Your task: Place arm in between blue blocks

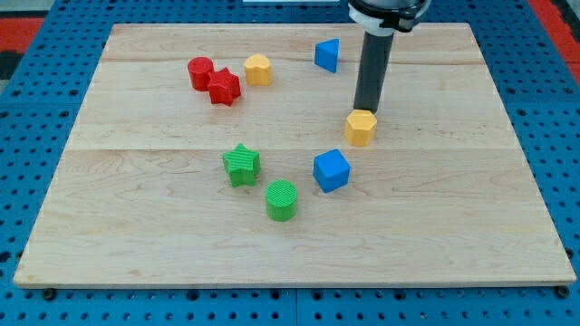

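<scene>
Two blue blocks (328, 55) (331, 170), my tip (366, 110) between them.

Pale wooden board (136, 109), matt, with visible grain and plank seams. Blocks look like matt plastic with fine ribbed layering: blue cube (332, 170), blue triangular block (328, 55), green star (241, 165), green cylinder (282, 200), yellow hexagonal block, yellow heart, red cylinder (199, 72), red star (224, 88). Dark rod (372, 68), smooth and faintly glossy. Blue perforated surround (36, 118).
</scene>
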Robot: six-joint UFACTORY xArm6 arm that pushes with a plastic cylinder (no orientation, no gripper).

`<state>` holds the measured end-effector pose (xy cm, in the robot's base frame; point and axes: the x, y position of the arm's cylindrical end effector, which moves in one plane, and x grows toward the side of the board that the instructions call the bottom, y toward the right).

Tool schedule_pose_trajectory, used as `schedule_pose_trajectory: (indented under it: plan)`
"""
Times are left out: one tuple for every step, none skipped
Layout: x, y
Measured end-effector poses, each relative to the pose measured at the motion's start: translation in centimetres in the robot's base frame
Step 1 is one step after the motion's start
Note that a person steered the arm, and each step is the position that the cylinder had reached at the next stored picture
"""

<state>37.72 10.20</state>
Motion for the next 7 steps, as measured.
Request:
schedule_pose_trajectory:
  plan:
    - [0.4, 0.3]
    - [0.7, 0.5]
    - [1.4, 0.5]
    - [2.5, 0.5]
    - [2.2, 1.4]
    - [-0.6, 2.7]
    - [-1.7, -1.8]
